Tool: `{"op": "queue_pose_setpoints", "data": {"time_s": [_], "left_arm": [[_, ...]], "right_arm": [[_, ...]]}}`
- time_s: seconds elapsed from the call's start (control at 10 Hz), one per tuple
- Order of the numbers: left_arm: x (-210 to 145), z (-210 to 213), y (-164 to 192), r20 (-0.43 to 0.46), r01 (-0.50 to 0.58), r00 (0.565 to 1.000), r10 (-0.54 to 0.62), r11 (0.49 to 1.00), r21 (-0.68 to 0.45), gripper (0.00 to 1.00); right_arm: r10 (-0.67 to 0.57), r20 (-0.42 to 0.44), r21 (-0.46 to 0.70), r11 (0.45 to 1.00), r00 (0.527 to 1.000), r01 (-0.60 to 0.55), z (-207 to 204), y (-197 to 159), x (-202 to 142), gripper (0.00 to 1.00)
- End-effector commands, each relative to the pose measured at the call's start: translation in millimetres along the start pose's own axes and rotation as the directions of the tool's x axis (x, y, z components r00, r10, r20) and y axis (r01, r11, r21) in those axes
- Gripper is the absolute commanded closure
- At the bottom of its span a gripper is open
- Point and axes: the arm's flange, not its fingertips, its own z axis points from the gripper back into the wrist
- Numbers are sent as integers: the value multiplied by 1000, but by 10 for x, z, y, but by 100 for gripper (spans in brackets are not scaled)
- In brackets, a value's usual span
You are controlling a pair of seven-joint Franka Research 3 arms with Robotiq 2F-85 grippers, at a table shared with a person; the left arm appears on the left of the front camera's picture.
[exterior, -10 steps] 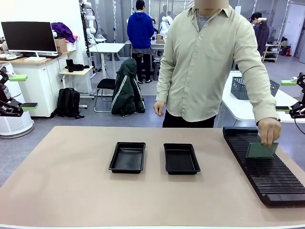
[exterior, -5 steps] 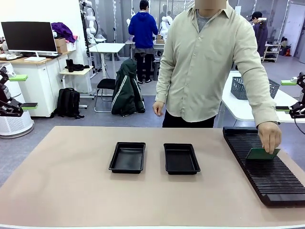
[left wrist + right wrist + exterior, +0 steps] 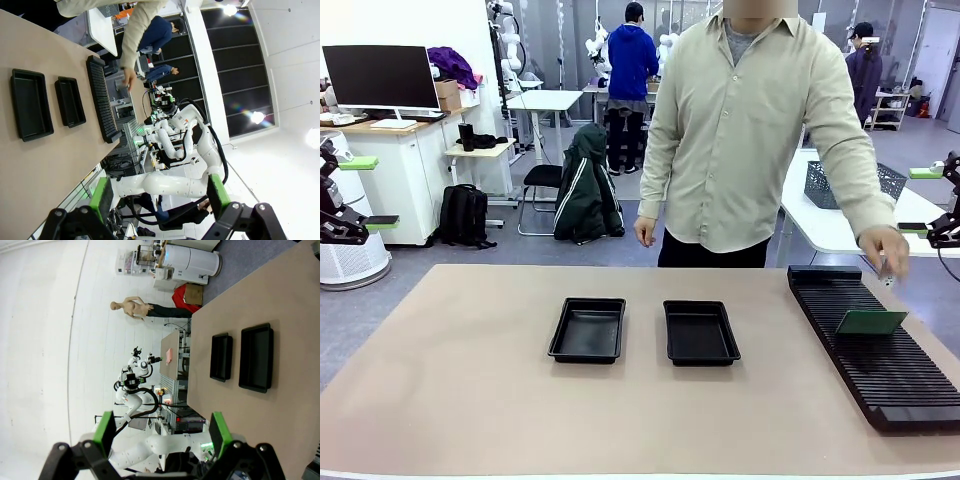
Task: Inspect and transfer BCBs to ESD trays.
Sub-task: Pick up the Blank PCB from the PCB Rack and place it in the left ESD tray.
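Green board [image 3: 871, 321] leans on the black rack [image 3: 892, 380], a hand [image 3: 883, 250] just above it. Left gripper [image 3: 370, 192] and right gripper [image 3: 918, 200] stand wide open.

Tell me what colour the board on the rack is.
The board is green, clearest in front view.

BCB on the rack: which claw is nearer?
Right. The right claw hangs open up and to the right of the BCB; the left claw hangs open off the table's left side.

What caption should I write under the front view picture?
A green board leans in the black rack, a person's hand above it, two black trays mid-table.
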Motion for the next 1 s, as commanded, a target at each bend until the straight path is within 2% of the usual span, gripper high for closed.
{"op": "queue_pose_setpoints", "data": {"time_s": [0.0, 0.4, 0.6, 0.9], "left_arm": [[0, 3, -6, 5, 3, 1000, -3, 1000, 6, 0], [0, 3, -6, 5, 3, 1000, -3, 1000, 6, 0], [0, 3, -6, 5, 3, 1000, -3, 1000, 6, 0], [0, 3, -6, 5, 3, 1000, -3, 1000, 6, 0]], "right_arm": [[6, 2, 0, 1000, 1000, -6, 9, 5, -4, 0], [16, 12, -25, 1000, 1000, -15, 104, 13, 70, 0], [88, -20, -126, 988, 996, -90, 318, 119, 221, 0], [261, -111, -320, 904, 959, -283, 518, 518, 358, 0]]}}
